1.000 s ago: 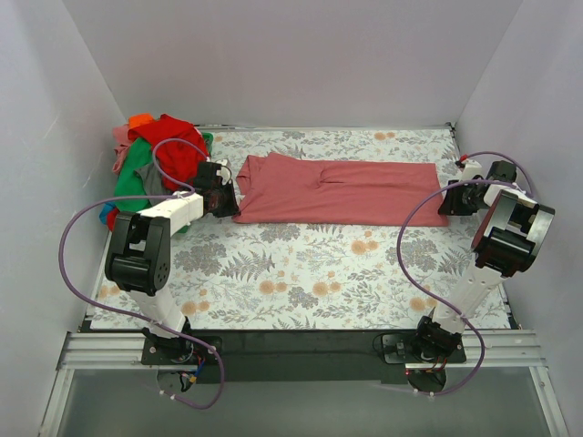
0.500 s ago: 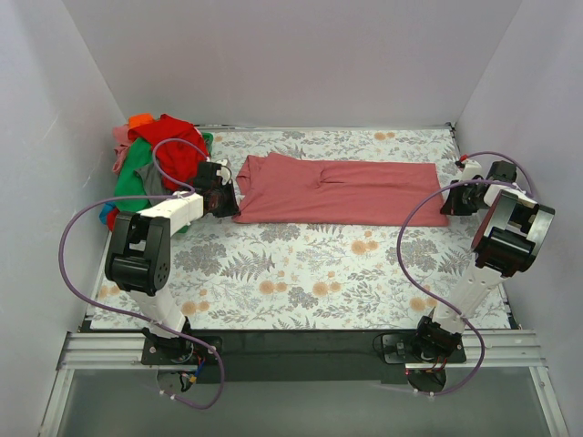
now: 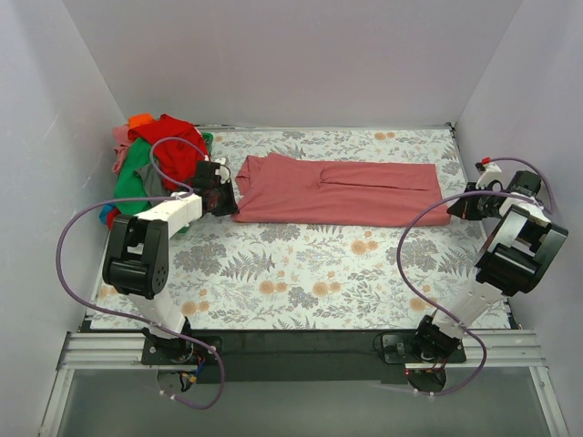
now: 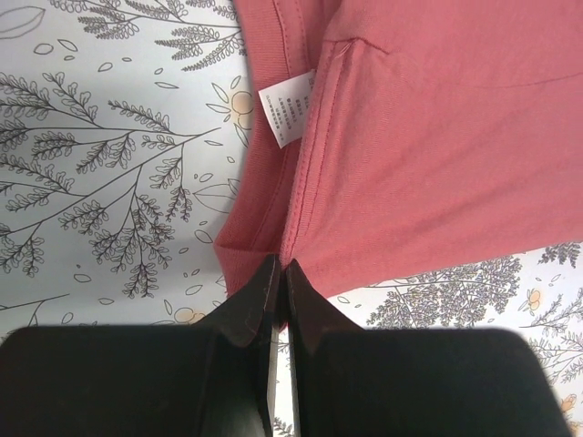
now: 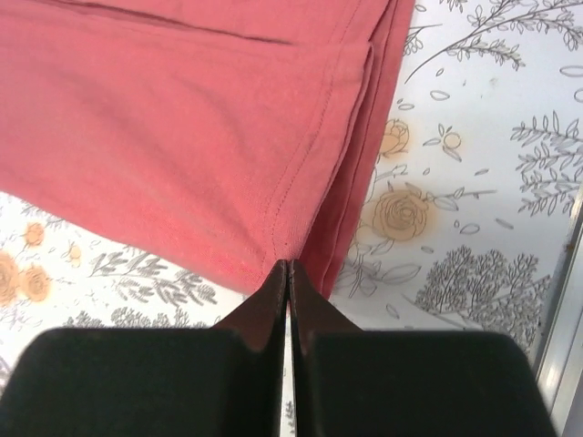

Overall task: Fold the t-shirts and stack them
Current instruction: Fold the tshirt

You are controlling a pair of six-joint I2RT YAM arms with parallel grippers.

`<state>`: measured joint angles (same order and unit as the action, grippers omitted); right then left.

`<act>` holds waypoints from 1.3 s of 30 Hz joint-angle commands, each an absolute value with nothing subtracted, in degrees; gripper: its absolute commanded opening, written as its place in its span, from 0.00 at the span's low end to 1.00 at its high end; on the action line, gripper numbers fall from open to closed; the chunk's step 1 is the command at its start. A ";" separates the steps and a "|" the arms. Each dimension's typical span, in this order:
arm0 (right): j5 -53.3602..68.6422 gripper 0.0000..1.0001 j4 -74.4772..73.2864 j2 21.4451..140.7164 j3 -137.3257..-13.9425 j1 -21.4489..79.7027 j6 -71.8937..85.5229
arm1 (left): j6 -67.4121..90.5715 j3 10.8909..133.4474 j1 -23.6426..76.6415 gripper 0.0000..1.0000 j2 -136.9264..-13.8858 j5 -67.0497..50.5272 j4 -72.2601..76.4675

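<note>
A dusty salmon-pink t-shirt [image 3: 346, 191] lies flat and folded lengthwise across the back of the table. My left gripper [image 3: 229, 199] is shut on its near-left corner. In the left wrist view the jaws [image 4: 281, 267] pinch the shirt [image 4: 428, 155] by a seam, just below the white neck tag [image 4: 287, 107]. My right gripper [image 3: 455, 210] is shut on the near-right corner. In the right wrist view the jaws [image 5: 288, 266] pinch the layered hem of the shirt [image 5: 164, 118]. A heap of red, green, orange, pink and grey t-shirts [image 3: 150, 159] sits in the back-left corner.
The floral table cover [image 3: 301, 273] spans the whole table. White walls close in the left, back and right sides. A metal rail [image 5: 567, 309] runs along the table's right edge, close to my right gripper. Purple cables loop off both arms.
My right gripper has shut on the shirt's near-right corner and risen a little. The left gripper keeps its hold and has not moved.
</note>
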<state>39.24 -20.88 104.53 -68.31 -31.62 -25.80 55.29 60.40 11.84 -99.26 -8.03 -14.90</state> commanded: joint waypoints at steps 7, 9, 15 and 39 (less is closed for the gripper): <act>42.11 0.01 -23.02 102.91 -65.21 -36.74 -30.67 | 55.02 59.24 11.69 0.00 -94.48 -4.74 -14.68; 41.66 0.01 -23.64 103.71 -65.13 -36.74 -31.02 | 55.02 59.06 11.69 0.00 -94.13 -5.18 -14.85; 40.35 0.01 -23.82 106.35 -65.92 -36.74 -30.94 | 55.28 57.04 11.69 0.00 -92.03 -4.57 -17.05; 34.72 0.01 -22.06 108.63 -67.24 -36.47 -29.44 | 55.72 47.02 11.69 0.00 -81.65 -10.72 -21.44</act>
<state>36.58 -23.88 107.61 -65.47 -35.64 -30.04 56.12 48.27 12.01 -82.70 -9.43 -18.46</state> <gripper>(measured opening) 0.020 0.021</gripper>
